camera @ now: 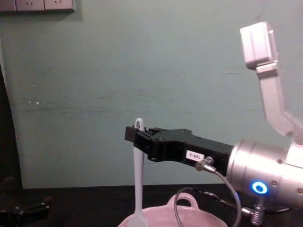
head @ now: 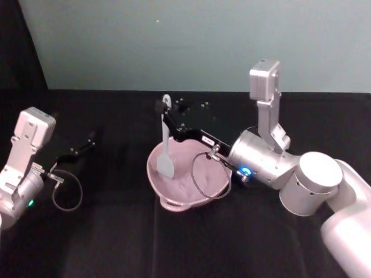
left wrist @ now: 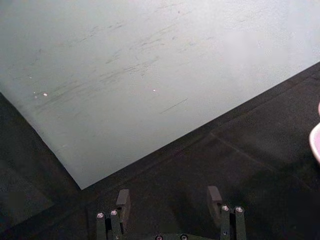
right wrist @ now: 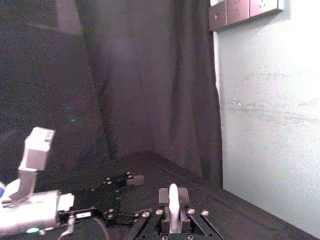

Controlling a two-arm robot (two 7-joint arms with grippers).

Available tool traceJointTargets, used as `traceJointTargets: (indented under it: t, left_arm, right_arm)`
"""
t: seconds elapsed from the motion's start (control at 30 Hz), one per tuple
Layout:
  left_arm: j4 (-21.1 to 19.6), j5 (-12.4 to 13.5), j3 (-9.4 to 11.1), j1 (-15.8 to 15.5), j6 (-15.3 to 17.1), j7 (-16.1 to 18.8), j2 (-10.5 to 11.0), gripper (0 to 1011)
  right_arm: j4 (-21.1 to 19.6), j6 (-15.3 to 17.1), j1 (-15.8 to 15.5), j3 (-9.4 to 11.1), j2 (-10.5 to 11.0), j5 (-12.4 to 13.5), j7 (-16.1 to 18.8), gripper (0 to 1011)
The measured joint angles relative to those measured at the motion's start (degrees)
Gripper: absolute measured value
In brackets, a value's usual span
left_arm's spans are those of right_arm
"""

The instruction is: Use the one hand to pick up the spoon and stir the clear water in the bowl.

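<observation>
Right arm (head: pixel 313 185), silver and white, comes in from the lower right corner of the head view and reaches left across the black table (head: pixel 116 243), which runs back to a pale green wall (head: pixel 174 40). Near the table's middle sits the pink bowl (head: pixel 155 174), with a small loop handle on its near rim. Above the bowl's far side the right gripper (head: pixel 164 110) is clamped on the white spoon (head: pixel 165 145) close to the handle's top, the hole just above the fingers. The spoon hangs upright with its flat head low inside the bowl; whether it touches water I cannot tell. Far to the left, well apart from the bowl, the left gripper (head: pixel 90 139) hovers with its fingers spread wide, nothing between them.
</observation>
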Motion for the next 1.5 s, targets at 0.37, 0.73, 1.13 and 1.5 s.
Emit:
traceJointTargets:
  t: [0.37,0.73,1.13,1.5]
  left_arm:
    - [0.00,0.00,0.00,0.00,0.00,0.00,0.00,1011]
    - [0.00,0.00,0.00,0.00,0.00,0.00,0.00,1011]
    - [0.00,0.00,0.00,0.00,0.00,0.00,0.00,1011]
    - [0.00,0.00,0.00,0.00,0.00,0.00,0.00,1011]
  right_arm:
    - [8.26,-1.52,4.54,1.06,-1.97,-0.21,0.10,110]
    - [4.96,-1.13,1.59,4.42,1.73,-0.24,-1.93,110]
    - [-4.14,0.05,-3.59,4.95,4.68,-1.49,-3.17,110]
    - [-4.37,0.40,-3.75,2.23,3.07,-1.65,-1.69,110]
